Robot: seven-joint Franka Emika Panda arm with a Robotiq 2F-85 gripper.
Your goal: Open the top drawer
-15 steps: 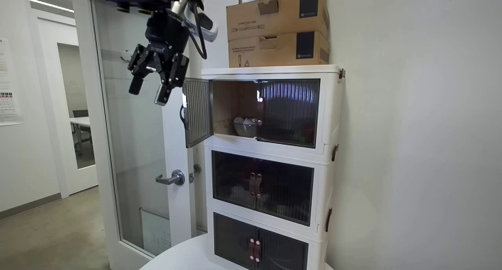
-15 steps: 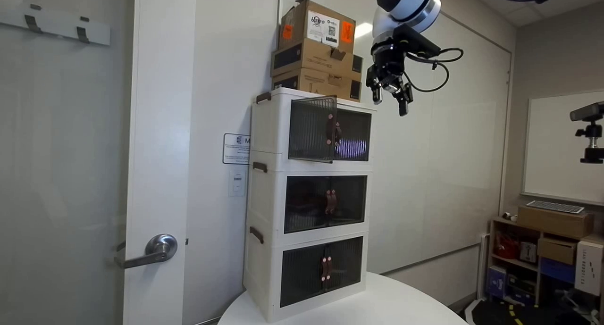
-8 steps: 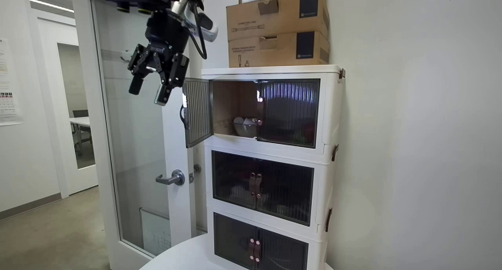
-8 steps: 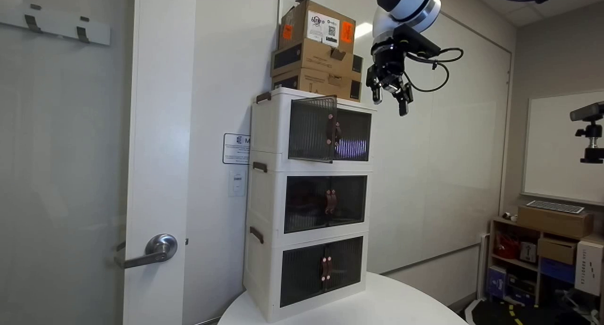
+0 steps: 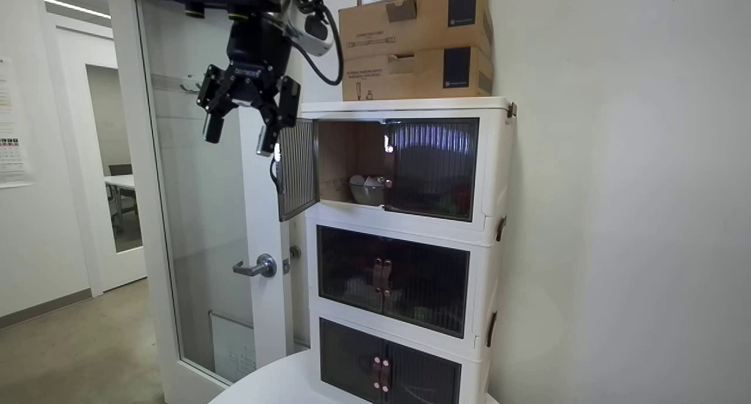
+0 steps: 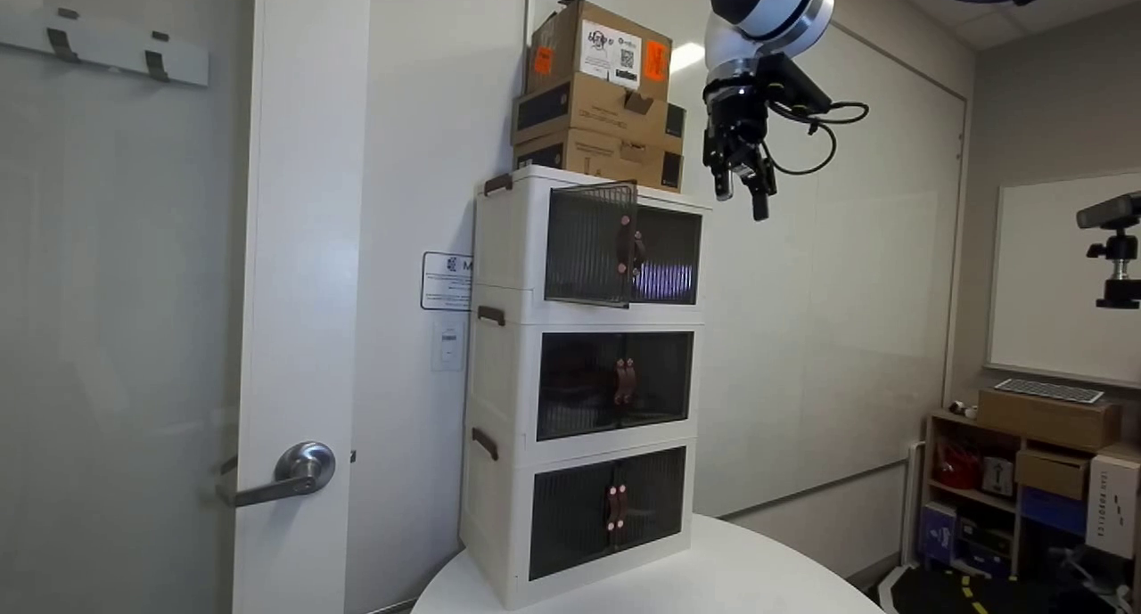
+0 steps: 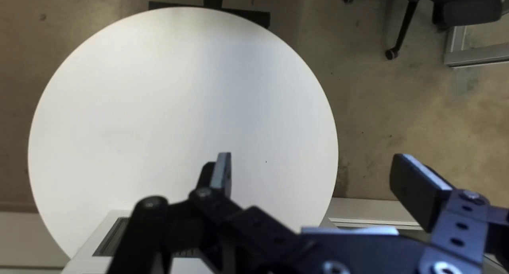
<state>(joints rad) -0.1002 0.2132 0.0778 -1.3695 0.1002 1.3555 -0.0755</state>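
Observation:
The top drawer [image 5: 431, 169] is the uppermost white-framed compartment. Its ribbed dark left door [image 5: 298, 172] is swung outward, while the right door [image 6: 669, 253] lies flat in the frame. Through the gap a bowl [image 5: 368, 191] with pale items shows inside. My gripper [image 5: 239, 137] hangs fingers down, out in front of the swung door and near its upper edge in height. It touches nothing in an exterior view [image 6: 742, 197]. From the wrist, the gripper [image 7: 312, 160] has its fingers wide apart with only table and floor beyond them.
Cardboard boxes [image 5: 410, 73] are stacked on the cabinet. Two lower compartments, the middle one [image 6: 615, 384] and the bottom one [image 6: 606, 511], have their doors closed. The cabinet stands on a round white table [image 7: 179, 107]. A glass room door [image 5: 205, 216] is beside it.
During the last half second my gripper has shifted toward the cabinet side in an exterior view and turned a little. The swung door and the cabinet look the same.

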